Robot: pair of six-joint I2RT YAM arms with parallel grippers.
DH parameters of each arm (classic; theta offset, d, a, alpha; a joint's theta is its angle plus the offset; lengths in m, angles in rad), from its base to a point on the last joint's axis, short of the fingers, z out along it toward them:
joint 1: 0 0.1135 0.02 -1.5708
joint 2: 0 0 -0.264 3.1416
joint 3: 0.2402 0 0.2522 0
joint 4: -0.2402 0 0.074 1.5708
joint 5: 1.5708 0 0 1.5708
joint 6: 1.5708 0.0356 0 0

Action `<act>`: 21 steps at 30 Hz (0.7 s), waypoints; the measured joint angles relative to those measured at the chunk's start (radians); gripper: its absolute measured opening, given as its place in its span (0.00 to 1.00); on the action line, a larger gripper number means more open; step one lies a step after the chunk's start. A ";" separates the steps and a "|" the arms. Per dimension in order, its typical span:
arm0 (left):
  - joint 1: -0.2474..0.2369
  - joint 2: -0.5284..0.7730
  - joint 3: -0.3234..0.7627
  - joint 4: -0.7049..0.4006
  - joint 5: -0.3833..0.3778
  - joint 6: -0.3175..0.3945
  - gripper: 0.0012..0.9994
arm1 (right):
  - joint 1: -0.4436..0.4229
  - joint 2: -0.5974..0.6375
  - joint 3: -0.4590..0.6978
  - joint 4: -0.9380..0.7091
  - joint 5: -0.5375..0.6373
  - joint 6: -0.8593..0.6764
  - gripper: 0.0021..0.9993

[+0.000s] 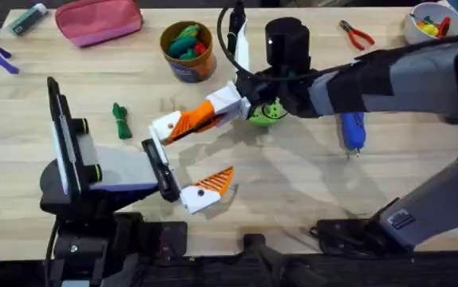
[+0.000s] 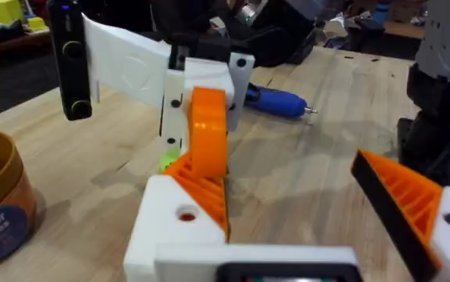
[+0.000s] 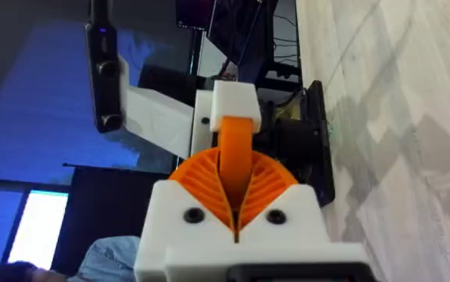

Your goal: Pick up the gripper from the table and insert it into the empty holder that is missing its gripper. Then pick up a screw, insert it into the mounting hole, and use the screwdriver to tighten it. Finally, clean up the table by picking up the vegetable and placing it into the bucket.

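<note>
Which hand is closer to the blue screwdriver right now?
Right. The right hand is mid-table, its arm passing just beside the screwdriver. The left hand sits nearer the front edge, farther from it.

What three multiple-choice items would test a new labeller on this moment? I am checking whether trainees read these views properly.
1. Where is the vegetable?
A. In the bucket
B. On the table
C. In a gripper

2. What colour is the screwdriver?
A. Blue
B. Red
C. Yellow

3. What is the right gripper doing?
A. Open, empty
B. Shut on the screwdriver
C. Shut on the gripper

Answers:
1. B: the vegetable lies on the bare table, apart from both arms.
2. A: the screwdriver has a blue body.
3. C: the right gripper is closed on the gripper, which stands between its orange pads.
</note>
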 joint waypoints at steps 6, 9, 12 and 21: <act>0.000 0.000 0.000 0.000 -0.004 -0.004 0.99 | 0.002 0.000 0.000 0.001 0.009 0.000 0.01; 0.000 0.000 0.000 0.000 -0.005 -0.005 0.99 | 0.004 0.000 -0.005 0.005 0.014 0.000 0.01; 0.000 0.000 0.000 0.000 -0.004 -0.011 0.99 | 0.008 -0.007 -0.014 0.007 0.026 0.000 0.01; 0.000 0.000 0.000 0.000 -0.005 -0.010 0.99 | 0.015 -0.021 -0.023 0.008 0.051 0.000 0.01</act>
